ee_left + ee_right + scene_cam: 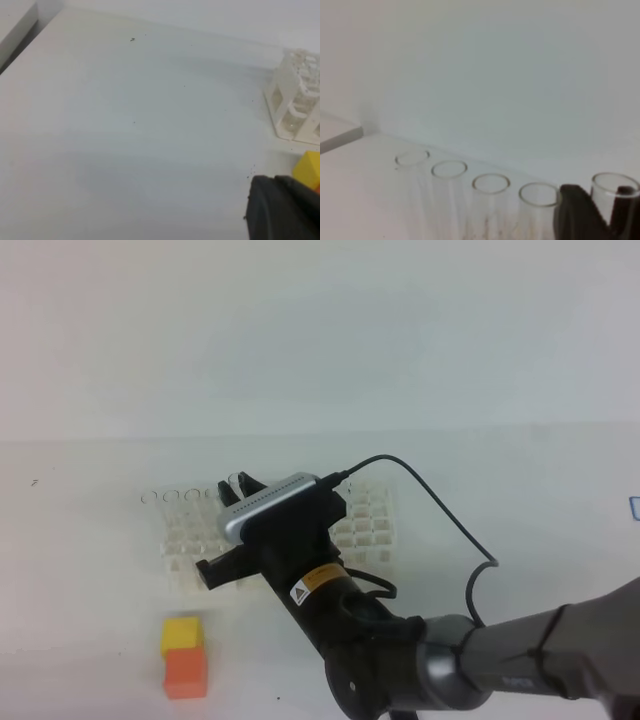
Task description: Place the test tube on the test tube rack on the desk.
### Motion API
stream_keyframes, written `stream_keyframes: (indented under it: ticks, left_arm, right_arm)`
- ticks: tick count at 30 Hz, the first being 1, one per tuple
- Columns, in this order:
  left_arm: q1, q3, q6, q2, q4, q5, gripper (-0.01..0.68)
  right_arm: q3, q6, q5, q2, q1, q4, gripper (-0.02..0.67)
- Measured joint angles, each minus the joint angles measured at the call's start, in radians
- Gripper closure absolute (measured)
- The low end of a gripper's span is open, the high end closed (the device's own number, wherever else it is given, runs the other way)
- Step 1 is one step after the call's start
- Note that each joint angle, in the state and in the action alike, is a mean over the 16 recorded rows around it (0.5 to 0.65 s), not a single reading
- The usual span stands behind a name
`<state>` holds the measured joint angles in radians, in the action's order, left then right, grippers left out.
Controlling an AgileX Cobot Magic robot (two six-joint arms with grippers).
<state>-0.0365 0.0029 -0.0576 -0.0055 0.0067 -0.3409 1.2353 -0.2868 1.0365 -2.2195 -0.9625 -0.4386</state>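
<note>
High view: right gripper (pixel 232 502) over the test tube rack (pixel 365 525) at mid-desk (pixel 100 570); tubes line its far edge.
Left wrist: left gripper's fingers (pixel 280 210) shut, empty.
Right wrist: fingers (pixel 577 212) pinch the test tube (pixel 615 187), beside four racked tubes (pixel 491 183).

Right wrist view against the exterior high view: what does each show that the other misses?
Only the right wrist view shows close up the clear rims of four standing tubes in a row, and the test tube between the right pincer's dark fingers. Only the exterior high view shows the whole test tube rack on the desk, the yellow-and-orange block in front of it, and the right arm reaching over the rack. Both show the right pincer at the row of tubes.
</note>
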Motion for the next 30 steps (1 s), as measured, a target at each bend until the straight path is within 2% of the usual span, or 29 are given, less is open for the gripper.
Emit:
stream_keyframes:
  ticks: [19, 30]
  left_arm:
    - [0.0, 0.0, 0.0, 0.0, 0.0, 0.002, 0.674]
    - [0.001, -0.001, 0.0, -0.005, 0.0, 0.002, 0.674]
  right_arm:
    - [0.0, 0.013, 0.044, -0.041, -0.005, -0.002, 0.52]
    - [0.0, -0.022, -0.004, -0.009, -0.006, -0.018, 0.462]
